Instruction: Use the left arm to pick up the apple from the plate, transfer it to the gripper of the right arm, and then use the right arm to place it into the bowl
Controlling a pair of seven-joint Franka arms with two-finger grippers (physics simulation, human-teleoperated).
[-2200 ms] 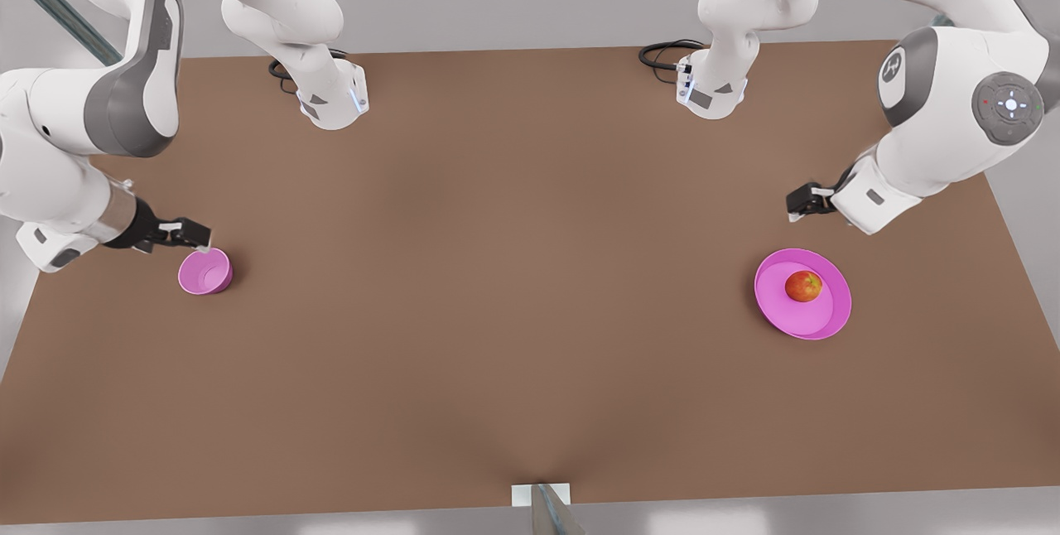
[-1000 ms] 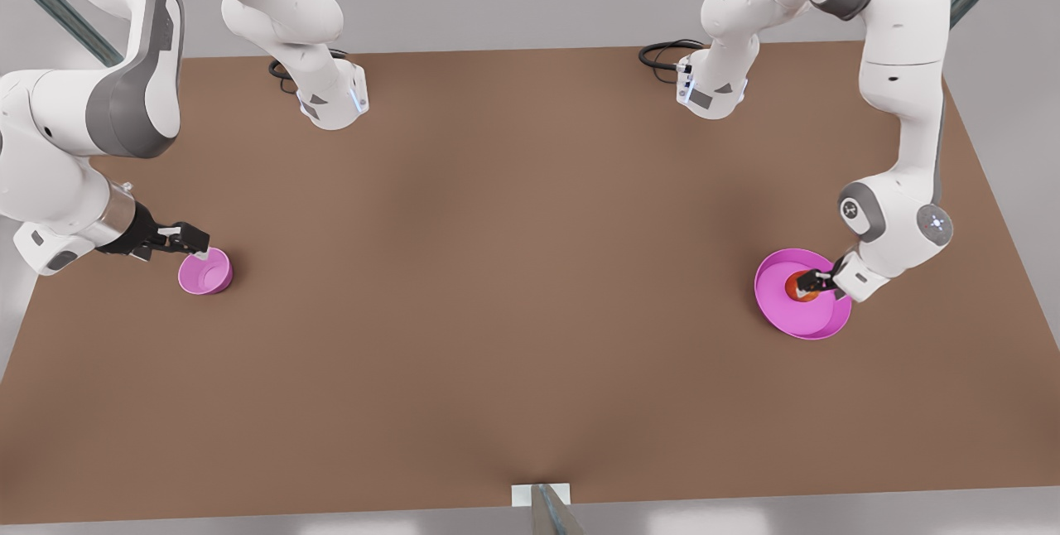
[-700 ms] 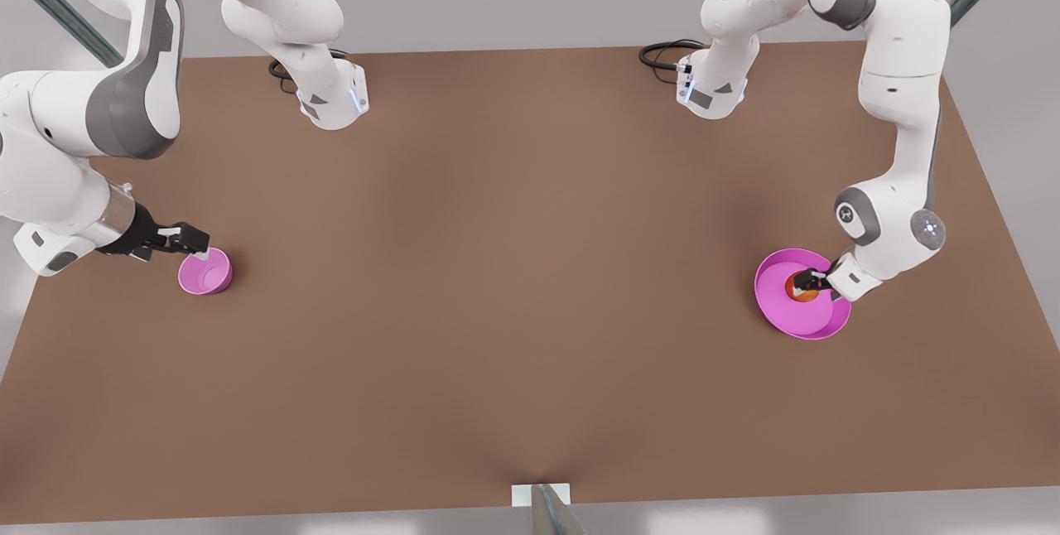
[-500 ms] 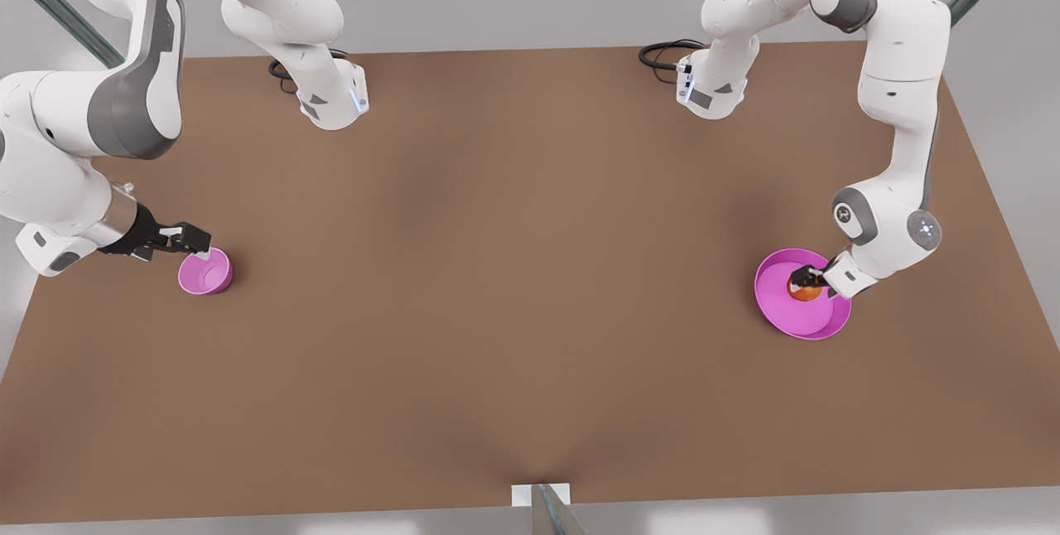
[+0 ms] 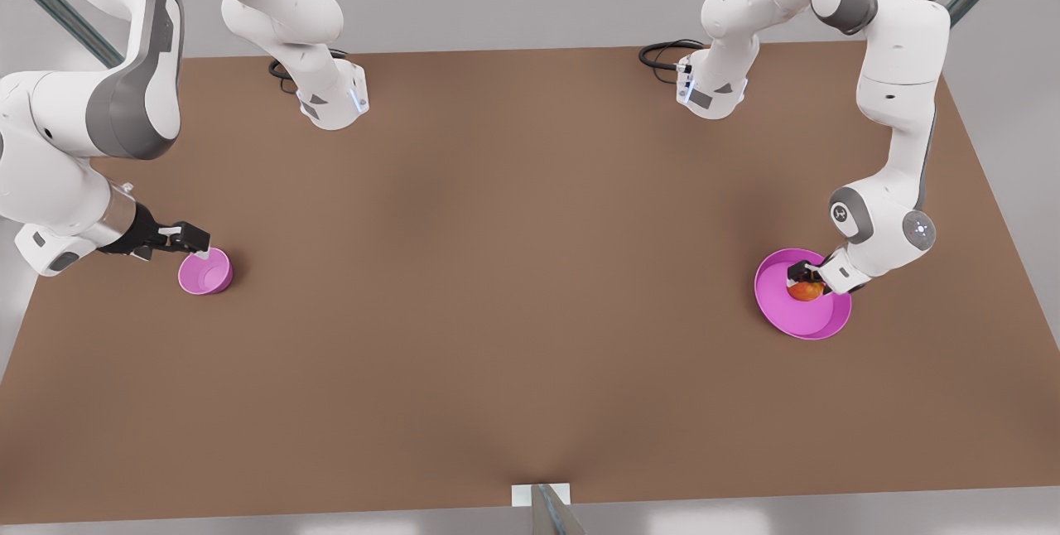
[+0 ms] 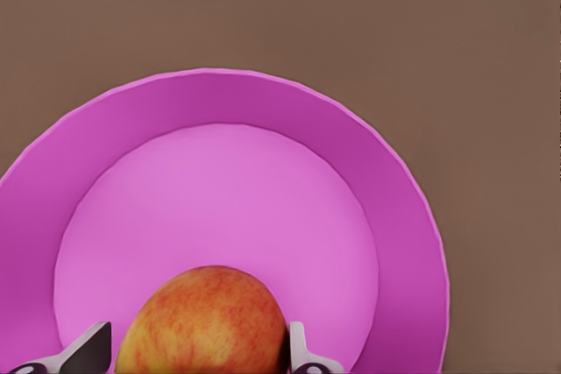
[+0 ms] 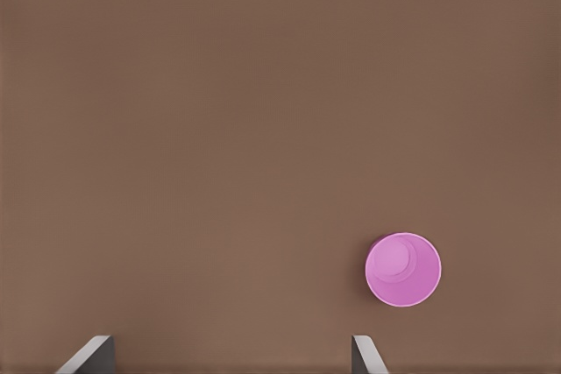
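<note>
on a brown worktop (image 5: 513, 286), the left arm (image 5: 898, 113) reaches down over the wide pink plate (image 5: 820, 321) at about four o'clock in the front view, while the right arm (image 5: 74, 146) waits at about nine o'clock beside the small pink bowl (image 5: 204, 273). the right hand (image 5: 189, 238) hangs at the bowl's ten o'clock rim, its white-tipped fingers (image 7: 364, 355) spread wide and holding nothing; its wrist view shows the bowl (image 7: 403, 270) empty on bare worktop. the left hand (image 5: 802, 274) sits low over the apple (image 5: 806, 291), which rests on the plate near the middle of its floor. in the left wrist view the apple (image 6: 203, 321) lies between the two fingertips (image 6: 298, 349), which flank it closely; whether they press the skin or stand just off it cannot be told, and the fruit appears to rest on the plate (image 6: 386, 181). the step in hand looks to be the grasp itself. the next move would call for a firm squeeze across the round fruit, then a straight lift clear of the low rim before carrying it toward the middle of the worktop for the handover.
</note>
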